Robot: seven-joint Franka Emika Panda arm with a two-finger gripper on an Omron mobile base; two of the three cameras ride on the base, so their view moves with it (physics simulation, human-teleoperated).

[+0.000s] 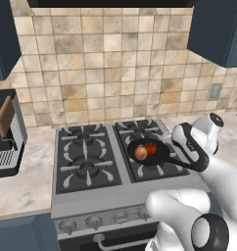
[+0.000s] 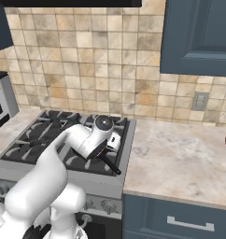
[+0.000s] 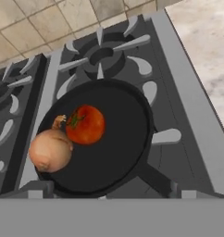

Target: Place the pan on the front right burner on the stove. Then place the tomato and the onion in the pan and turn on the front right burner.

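Landmark: the stove (image 1: pixel 86 206), a steel range with four grated burners, set into a pale marble counter (image 2: pixel 189 163).
Pan: the pan (image 3: pixel 97 139) sits on the front right burner (image 3: pixel 164 136) of the stove, its rim covering most of the grate; its long handle (image 2: pixel 110 164) points toward the stove's front right corner.
Tomato: the tomato (image 3: pixel 85 124) lies inside the pan, on the pan floor toward the side facing the stove's left burners.
Onion: the onion (image 3: pixel 50 150) also lies inside the pan, touching the tomato, right against the pan's rim on the side nearer the stove's front left burner.
Same pair from the left base view: tomato (image 1: pixel 150 147) and onion (image 1: pixel 141 154) side by side in the pan (image 1: pixel 149 152).
Tool: the tool (image 2: pixel 111 141) hangs above the pan at the right side of the stove, jaws released and spread wide, grasping nothing; its fingertips are hard to make out.
Knobs: a row of round silver knobs (image 1: pixel 94 221) runs along the stove's front panel, below the burners; whether any is turned cannot be told.
Behind the stove: a tiled tan backsplash (image 1: pixel 110 63).
Left of the stove: a dark appliance (image 1: pixel 5 132) stands on the counter.
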